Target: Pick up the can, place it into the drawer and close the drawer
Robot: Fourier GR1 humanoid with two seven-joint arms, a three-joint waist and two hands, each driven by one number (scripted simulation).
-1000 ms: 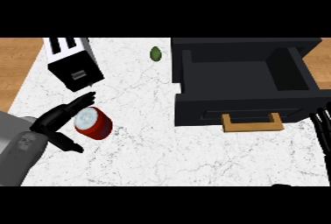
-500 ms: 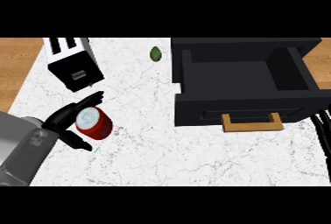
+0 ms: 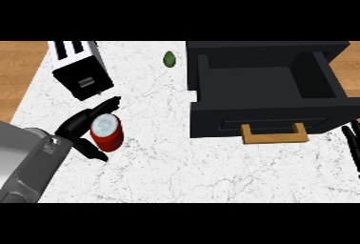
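**Can not yet grasped, drawer still to be filled and shut**

Nearest the lower edge, the grey left forearm is seen entering from the left, and the left hand (image 3: 79,127) is open round the can (image 3: 107,133): fingers are stretched along its far side towards the toaster, and the thumb is laid along its near side. The can, red with a silver top, is stood roughly upright. It is still resting on the counter (image 3: 175,167).

As a judgement of progress, the hand appears to be in place, while the grasp, the carrying across, the placing and the closing are all left to be done. The can is well apart from the drawer (image 3: 264,93), to the drawer's left and slightly nearer the robot.

Beside the drawer's lower right corner, at the frame's edge, only the dark fingers of the right hand (image 3: 353,147) are shown; they are straight and spread, and nothing is held in them.

Farther off, the drawer is pulled fully open, its dark interior bare as far as can be seen and its wooden handle (image 3: 274,133) turned towards the robot. Beyond the can, to the drawer's left, a black toaster (image 3: 81,71) is stood, and a small green object (image 3: 169,58) is lain just beside the drawer's far left corner.
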